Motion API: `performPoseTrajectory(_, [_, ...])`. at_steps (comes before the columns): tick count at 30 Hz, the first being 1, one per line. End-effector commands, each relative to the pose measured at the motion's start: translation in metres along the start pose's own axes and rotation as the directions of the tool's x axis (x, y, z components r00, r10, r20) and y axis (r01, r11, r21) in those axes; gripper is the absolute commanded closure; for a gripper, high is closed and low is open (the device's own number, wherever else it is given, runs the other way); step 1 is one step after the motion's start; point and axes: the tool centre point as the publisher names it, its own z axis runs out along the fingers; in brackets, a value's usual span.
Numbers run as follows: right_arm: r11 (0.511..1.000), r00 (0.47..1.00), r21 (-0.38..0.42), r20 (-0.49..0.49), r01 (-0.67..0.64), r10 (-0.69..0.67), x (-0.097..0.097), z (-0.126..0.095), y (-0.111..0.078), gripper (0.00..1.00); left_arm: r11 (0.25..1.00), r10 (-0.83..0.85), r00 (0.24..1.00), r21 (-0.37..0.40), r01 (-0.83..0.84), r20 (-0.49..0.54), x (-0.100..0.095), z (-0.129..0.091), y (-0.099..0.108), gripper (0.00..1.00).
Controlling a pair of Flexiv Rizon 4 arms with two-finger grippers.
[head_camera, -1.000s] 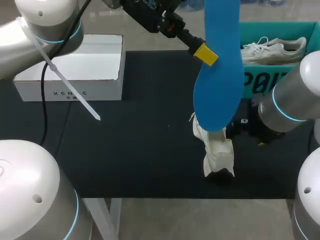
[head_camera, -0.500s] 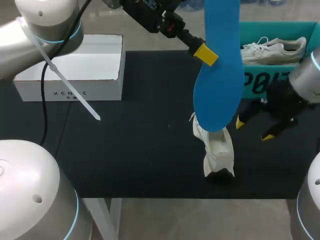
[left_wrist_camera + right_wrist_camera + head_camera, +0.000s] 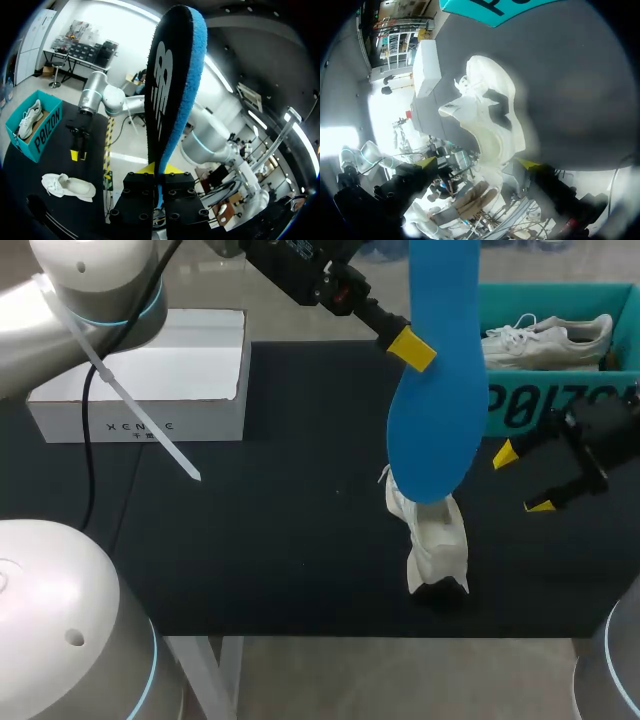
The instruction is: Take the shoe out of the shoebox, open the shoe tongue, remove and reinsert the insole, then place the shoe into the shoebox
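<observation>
My left gripper holds a blue insole upright in the air, shut on its lower end. In the left wrist view the insole rises from between the gripper's fingers, its black underside showing. Below the insole, a white shoe lies on the black mat. My right gripper stands open to the right of the shoe, apart from it. The right wrist view shows the shoe ahead of that open gripper, its opening facing the camera.
A teal shoebox stands at the back right with a second white shoe inside. A white box sits at the back left. A white cable tie hangs from my left arm.
My right gripper has drawn back from the shoe to the right, open all the while. The shoe stays on the mat. The left arm and insole have not moved.
</observation>
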Motion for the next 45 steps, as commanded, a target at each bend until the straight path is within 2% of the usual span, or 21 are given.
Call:
performPoseTrajectory(1, [0.998,0.991,0.054,-0.135,0.016,-0.008,0.006,0.003,0.004,0.00,1.000,0.000,1.000,0.001,0.000,0.002,0.001,0.000,0.001,1.00])
performPoseTrajectory(9, [0.999,0.980,0.034,-0.199,0.022,-0.015,0.047,0.005,-0.013,0.00,1.000,0.000,1.000,0.001,0.000,0.002,0.001,0.000,0.001,1.00])
performPoseTrajectory(23, [0.995,0.934,0.100,-0.358,0.030,0.008,0.110,0.022,-0.043,0.00,1.000,0.000,1.000,0.001,0.000,0.002,0.001,0.000,0.001,1.00])
performPoseTrajectory(29, [0.993,0.900,0.066,-0.432,0.098,-0.060,0.135,0.018,-0.057,0.00,1.000,0.000,1.000,0.001,0.000,0.002,0.001,0.000,0.001,1.00])
performPoseTrajectory(34, [0.990,0.885,0.046,-0.454,0.136,-0.100,0.155,0.014,-0.067,0.00,1.000,0.000,1.000,0.001,0.000,0.002,0.001,0.000,0.001,1.00])
performPoseTrajectory(38, [0.988,0.884,0.034,-0.452,0.150,-0.119,0.165,0.012,-0.073,0.00,1.000,0.000,1.000,0.001,0.000,0.002,0.001,0.000,0.001,1.00])
performPoseTrajectory(45, [0.982,0.871,0.032,-0.468,0.184,-0.148,0.171,0.009,-0.080,0.00,1.000,0.000,1.000,0.001,0.000,0.002,0.001,0.000,0.001,1.00])
